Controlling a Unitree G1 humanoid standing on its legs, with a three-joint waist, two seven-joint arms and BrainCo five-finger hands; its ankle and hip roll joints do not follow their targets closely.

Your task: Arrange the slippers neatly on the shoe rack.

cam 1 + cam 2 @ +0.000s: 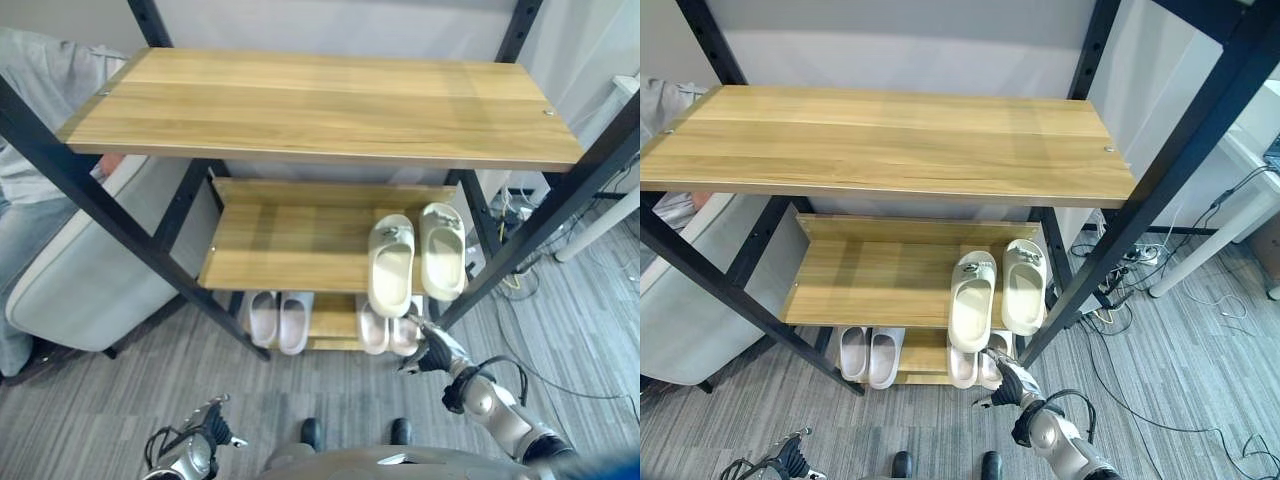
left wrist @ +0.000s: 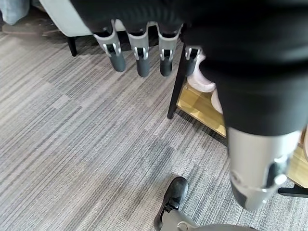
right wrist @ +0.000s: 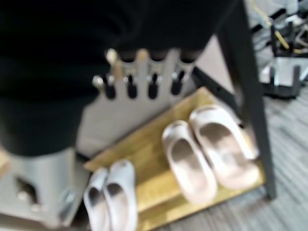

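Cream slippers [image 1: 415,258] side by side, lengthwise front-to-back

Cream slippers [image 1: 996,291] on shoe rack [image 1: 880,150] middle shelf, right robot hand [image 1: 1012,384] below.

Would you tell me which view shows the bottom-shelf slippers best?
The right wrist view: both pairs lie unobstructed on the bottom shelf. In the eye views the middle shelf hides half of them; the left wrist view shows a sliver.
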